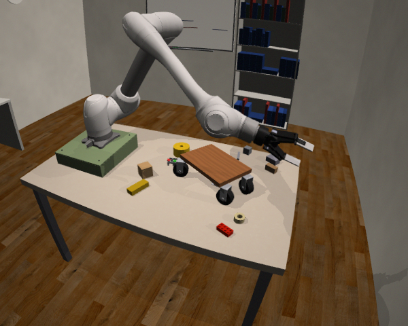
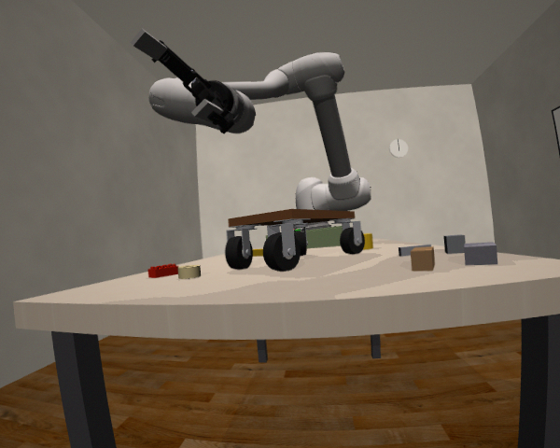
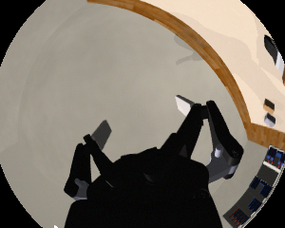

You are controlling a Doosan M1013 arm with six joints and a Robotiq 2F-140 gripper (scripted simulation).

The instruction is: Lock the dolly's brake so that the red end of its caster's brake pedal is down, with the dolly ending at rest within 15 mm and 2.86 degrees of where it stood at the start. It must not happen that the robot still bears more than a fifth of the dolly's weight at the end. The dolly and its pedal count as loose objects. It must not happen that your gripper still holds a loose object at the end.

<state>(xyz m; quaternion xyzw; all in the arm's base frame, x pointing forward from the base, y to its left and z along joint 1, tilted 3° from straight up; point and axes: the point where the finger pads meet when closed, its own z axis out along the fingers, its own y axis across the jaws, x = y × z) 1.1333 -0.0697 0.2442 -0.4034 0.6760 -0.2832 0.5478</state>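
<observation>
The dolly (image 1: 215, 164) has a brown wooden deck on black casters and stands in the middle of the table; it also shows in the exterior view (image 2: 289, 219). Its brake pedal (image 1: 171, 161), with red and green ends, sits on the caster at the dolly's left corner, near the yellow cylinder. My gripper (image 1: 304, 152) is open and empty. It hangs in the air past the table's far right edge, well away from the dolly. In the exterior view the gripper (image 2: 174, 77) is high above the table. In the wrist view the open fingers point at the wall.
A yellow cylinder (image 1: 181, 149), a brown cube (image 1: 145, 169) and a yellow bar (image 1: 137, 187) lie left of the dolly. Small grey and brown blocks (image 1: 271, 163) lie at the right edge. A red brick (image 1: 224, 229) and a tape ring (image 1: 239, 217) lie in front. The green arm base (image 1: 96, 151) stands left.
</observation>
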